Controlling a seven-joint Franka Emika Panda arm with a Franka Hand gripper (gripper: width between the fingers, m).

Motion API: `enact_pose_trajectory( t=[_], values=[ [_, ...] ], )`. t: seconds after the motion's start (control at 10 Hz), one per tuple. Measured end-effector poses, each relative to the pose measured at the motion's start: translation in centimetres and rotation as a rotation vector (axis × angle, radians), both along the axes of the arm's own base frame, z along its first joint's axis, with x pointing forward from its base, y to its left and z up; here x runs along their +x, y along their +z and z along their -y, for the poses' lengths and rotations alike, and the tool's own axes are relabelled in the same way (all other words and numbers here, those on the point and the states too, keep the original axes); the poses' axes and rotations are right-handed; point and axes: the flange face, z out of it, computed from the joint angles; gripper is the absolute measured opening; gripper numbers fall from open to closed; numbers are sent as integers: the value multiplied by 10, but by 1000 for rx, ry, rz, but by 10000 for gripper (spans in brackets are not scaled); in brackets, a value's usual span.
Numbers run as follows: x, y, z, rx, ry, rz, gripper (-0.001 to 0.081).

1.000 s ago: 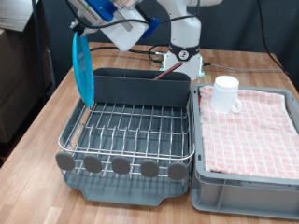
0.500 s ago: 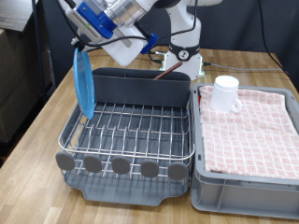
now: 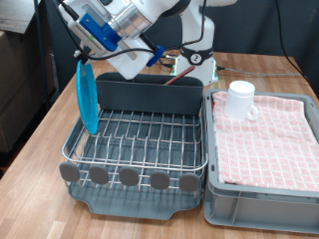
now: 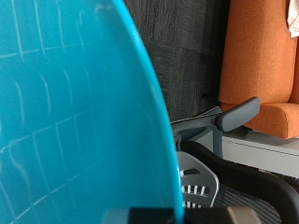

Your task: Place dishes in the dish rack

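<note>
Though edge-on — glossy blue plate (image 3: 88,95)

Wooden table (image 3: 40,149), dish rack (image 3: 140,149) beside grey bin (image 3: 261,199), both on it

Arm angled down; pincer (image 3: 84,52) clamped on plate (image 3: 88,98) rim.

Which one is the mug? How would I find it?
Look at the grey bin on the exterior view's right, beside the dish rack. A red-checked cloth covers it, and the mug stands at the cloth's far corner nearest the rack. It is the only white, handled thing there.
</note>
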Motion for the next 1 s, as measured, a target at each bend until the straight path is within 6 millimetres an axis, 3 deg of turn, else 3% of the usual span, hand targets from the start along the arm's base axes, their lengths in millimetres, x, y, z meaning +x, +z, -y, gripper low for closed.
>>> enact_pose_trajectory(
  t=[1.0],
  values=[
    [-11,-26,-3,33,-13,2,17]
  ],
)
